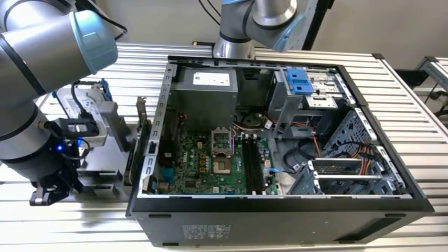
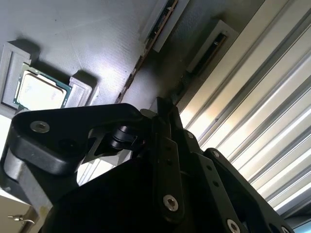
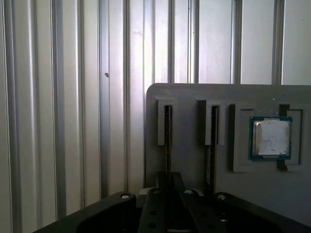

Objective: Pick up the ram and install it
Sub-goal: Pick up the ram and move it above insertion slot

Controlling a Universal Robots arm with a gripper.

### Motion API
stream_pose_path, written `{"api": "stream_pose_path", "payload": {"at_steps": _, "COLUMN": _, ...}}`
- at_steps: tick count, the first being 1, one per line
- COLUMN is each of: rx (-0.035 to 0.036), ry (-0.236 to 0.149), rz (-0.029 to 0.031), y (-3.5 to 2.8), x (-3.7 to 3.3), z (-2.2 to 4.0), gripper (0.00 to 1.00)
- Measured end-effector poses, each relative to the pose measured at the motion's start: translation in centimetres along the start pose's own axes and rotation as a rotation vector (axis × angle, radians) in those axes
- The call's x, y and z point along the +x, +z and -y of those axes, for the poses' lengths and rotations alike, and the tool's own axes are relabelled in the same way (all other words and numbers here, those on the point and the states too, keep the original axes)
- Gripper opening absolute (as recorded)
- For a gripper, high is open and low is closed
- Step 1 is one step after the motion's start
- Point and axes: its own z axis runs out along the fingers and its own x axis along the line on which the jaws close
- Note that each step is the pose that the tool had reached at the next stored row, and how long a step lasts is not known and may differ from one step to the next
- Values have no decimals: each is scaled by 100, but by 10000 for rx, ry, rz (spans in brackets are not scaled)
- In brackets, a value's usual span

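Hanging pincer (image 3: 168,183) over ram (image 3: 167,131) in tray (image 3: 194,93) | ribbed alu tbl (image 3: 73,97) | grip: can't tell

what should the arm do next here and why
Probably ease the gripper a little further onto the ram. It sits in line with that stick, which stands on edge in the grey holder, and no firm grip on it is visible.
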Motion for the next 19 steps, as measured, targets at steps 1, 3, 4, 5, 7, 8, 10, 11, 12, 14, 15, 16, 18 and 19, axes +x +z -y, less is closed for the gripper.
{"api": "stream_pose_path", "payload": {"at_steps": 1, "rx": 0, "ry": 0, "rz": 0, "y": 0, "x": 0, "z": 0, "gripper": 0}}
{"api": "stream_pose_path", "payload": {"at_steps": 3, "rx": 0, "ry": 0, "rz": 0, "y": 0, "x": 0, "z": 0, "gripper": 0}}
{"api": "stream_pose_path", "payload": {"at_steps": 4, "rx": 0, "ry": 0, "rz": 0, "y": 0, "x": 0, "z": 0, "gripper": 0}}
{"api": "stream_pose_path", "payload": {"at_steps": 5, "rx": -1, "ry": 0, "rz": -1, "y": -1, "x": 0, "z": 0, "gripper": 0}}
{"api": "stream_pose_path", "payload": {"at_steps": 7, "rx": -1, "ry": 0, "rz": -1, "y": -1, "x": -1, "z": 0, "gripper": 0}}
{"api": "stream_pose_path", "payload": {"at_steps": 8, "rx": 0, "ry": 0, "rz": 0, "y": 0, "x": -2, "z": 0, "gripper": 0}}
{"api": "stream_pose_path", "payload": {"at_steps": 10, "rx": 0, "ry": 0, "rz": 0, "y": 0, "x": -2, "z": 0, "gripper": 0}}
{"api": "stream_pose_path", "payload": {"at_steps": 11, "rx": 1, "ry": 0, "rz": 0, "y": -2, "x": -2, "z": 0, "gripper": 0}}
{"api": "stream_pose_path", "payload": {"at_steps": 12, "rx": 0, "ry": 0, "rz": 1, "y": -5, "x": -3, "z": 0, "gripper": 0}}
{"api": "stream_pose_path", "payload": {"at_steps": 14, "rx": -1, "ry": 0, "rz": -1, "y": -17, "x": -3, "z": 0, "gripper": 0}}
{"api": "stream_pose_path", "payload": {"at_steps": 15, "rx": -1, "ry": 0, "rz": 0, "y": -23, "x": -3, "z": 0, "gripper": 0}}
{"api": "stream_pose_path", "payload": {"at_steps": 16, "rx": -1, "ry": 0, "rz": -1, "y": -31, "x": -3, "z": 0, "gripper": 0}}
{"api": "stream_pose_path", "payload": {"at_steps": 18, "rx": -1, "ry": 0, "rz": -1, "y": -47, "x": -4, "z": -1, "gripper": 0}}
{"api": "stream_pose_path", "payload": {"at_steps": 19, "rx": -1, "ry": 0, "rz": 0, "y": -54, "x": -4, "z": -1, "gripper": 0}}
